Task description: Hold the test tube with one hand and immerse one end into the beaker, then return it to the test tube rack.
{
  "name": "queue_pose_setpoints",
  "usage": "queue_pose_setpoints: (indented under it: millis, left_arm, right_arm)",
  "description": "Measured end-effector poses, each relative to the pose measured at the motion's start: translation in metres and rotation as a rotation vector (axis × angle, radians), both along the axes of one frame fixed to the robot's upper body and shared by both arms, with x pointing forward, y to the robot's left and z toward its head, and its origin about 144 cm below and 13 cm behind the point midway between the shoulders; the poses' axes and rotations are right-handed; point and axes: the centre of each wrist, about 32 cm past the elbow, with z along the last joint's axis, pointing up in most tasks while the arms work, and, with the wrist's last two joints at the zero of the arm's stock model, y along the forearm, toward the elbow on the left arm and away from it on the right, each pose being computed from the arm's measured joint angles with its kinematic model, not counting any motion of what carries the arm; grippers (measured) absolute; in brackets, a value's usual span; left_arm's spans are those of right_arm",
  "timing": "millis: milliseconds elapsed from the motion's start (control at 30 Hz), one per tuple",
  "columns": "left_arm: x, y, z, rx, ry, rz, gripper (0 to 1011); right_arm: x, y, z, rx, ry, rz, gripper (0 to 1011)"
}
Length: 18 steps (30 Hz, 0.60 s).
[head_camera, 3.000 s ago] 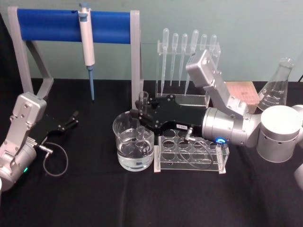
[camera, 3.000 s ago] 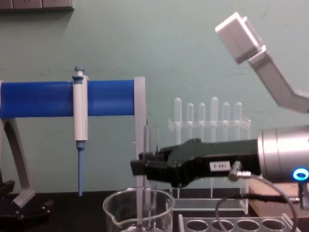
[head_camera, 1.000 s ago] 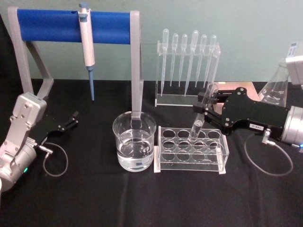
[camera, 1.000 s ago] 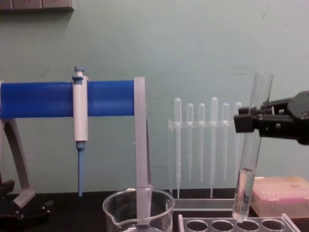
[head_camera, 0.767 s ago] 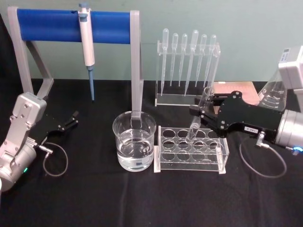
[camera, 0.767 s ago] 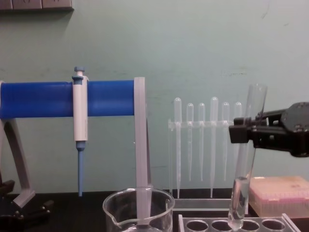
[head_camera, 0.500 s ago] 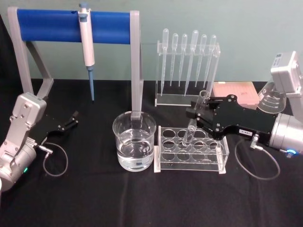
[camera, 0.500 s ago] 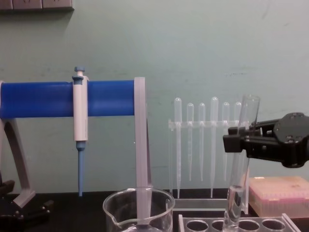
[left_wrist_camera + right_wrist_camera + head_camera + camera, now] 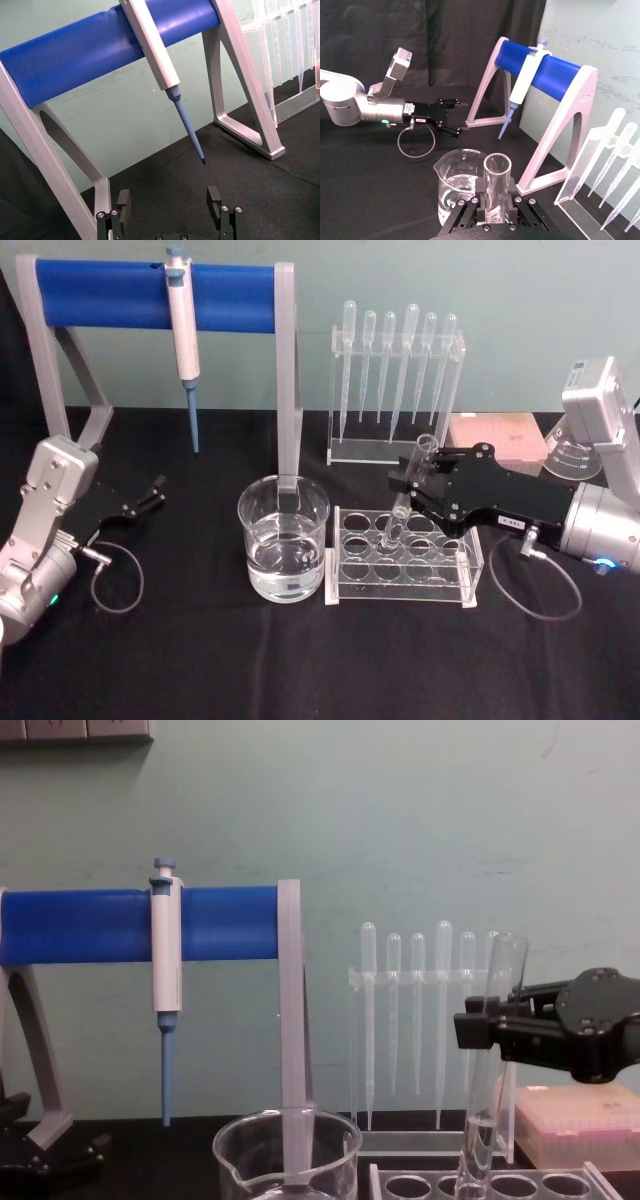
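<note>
The test tube [image 9: 397, 517] is a clear glass tube, tilted with its mouth toward the back right. It holds a little liquid [image 9: 478, 1125]. My right gripper [image 9: 407, 481] is shut on its upper part, just below the rim [image 9: 497, 172]. Its rounded lower end reaches a middle-row hole of the clear rack [image 9: 402, 580]. The beaker [image 9: 284, 575], holding water, stands just left of the rack, apart from the tube [image 9: 287, 1160]. My left gripper [image 9: 150, 496] rests open over the table at the far left, its fingers [image 9: 215, 197] holding nothing.
Behind the beaker stands a grey frame with a blue bar [image 9: 120, 295], where a white pipettor [image 9: 184, 335] hangs. Behind the rack are a clear stand of plastic pipettes [image 9: 395, 370], a pink box [image 9: 497, 437] and a flask [image 9: 560, 455] at the back right.
Three seconds ago the tube stood in the beaker. Over the last second my right gripper carried it left and down, over the rack to a middle hole. The left arm stayed still.
</note>
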Motion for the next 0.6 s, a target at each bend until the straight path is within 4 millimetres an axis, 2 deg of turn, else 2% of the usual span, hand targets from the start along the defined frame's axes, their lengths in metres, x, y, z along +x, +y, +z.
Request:
queue_pose_setpoints:
  millis: [600]
  left_arm:
    - [0.0,0.0,0.0,0.0,0.0,0.0,1000]
  right_arm:
    - [0.002,0.003,-0.016,-0.014,-0.014,-0.012,224]
